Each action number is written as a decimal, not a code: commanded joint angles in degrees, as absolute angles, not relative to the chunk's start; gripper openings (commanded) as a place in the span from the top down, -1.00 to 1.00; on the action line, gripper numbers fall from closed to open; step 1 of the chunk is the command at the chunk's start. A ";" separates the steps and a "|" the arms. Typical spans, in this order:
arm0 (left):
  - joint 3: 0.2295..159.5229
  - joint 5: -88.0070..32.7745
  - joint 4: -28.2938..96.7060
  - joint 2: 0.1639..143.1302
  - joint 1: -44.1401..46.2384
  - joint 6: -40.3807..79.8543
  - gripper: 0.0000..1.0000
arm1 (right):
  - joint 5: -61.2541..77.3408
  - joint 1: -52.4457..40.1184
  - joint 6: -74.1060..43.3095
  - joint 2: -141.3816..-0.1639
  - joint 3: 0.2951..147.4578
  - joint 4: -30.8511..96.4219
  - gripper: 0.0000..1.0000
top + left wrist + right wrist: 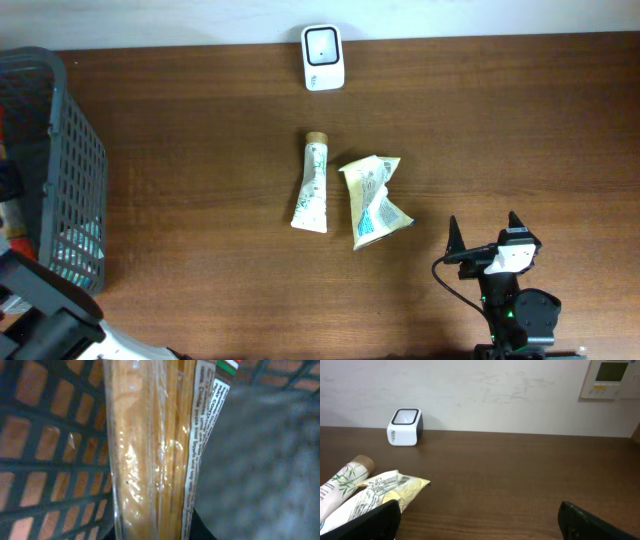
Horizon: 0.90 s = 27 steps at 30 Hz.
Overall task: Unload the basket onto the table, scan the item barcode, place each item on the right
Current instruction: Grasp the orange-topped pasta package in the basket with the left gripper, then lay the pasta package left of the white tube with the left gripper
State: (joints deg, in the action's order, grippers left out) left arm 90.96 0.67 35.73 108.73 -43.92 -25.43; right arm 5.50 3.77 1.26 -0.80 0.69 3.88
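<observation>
A clear packet of spaghetti (150,445) with a white printed label fills the left wrist view. My left gripper (160,530) is shut on it, a dark finger showing on each side of its lower end, inside the grey basket (50,435). The white barcode scanner (323,57) stands at the table's far edge, also seen in the right wrist view (405,427). My right gripper (484,232) rests open near the front right with nothing between its fingers (480,520).
A white tube with a cork-coloured cap (312,185) and a crumpled yellow packet (374,200) lie side by side mid-table. The grey mesh basket (70,170) stands at the left edge. The left arm reaches in over the front left corner.
</observation>
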 commanded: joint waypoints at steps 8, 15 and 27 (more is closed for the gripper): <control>92.09 5.52 23.88 91.13 -32.34 -24.91 1.00 | 5.58 4.16 0.64 -0.43 0.32 4.08 -0.97; 92.18 7.14 15.70 81.65 -30.28 -24.86 1.00 | 5.58 4.16 0.62 -0.43 0.32 4.10 -0.97; 91.92 6.90 48.16 76.18 9.21 0.34 1.00 | 5.58 4.16 0.64 -0.43 0.32 4.10 -0.97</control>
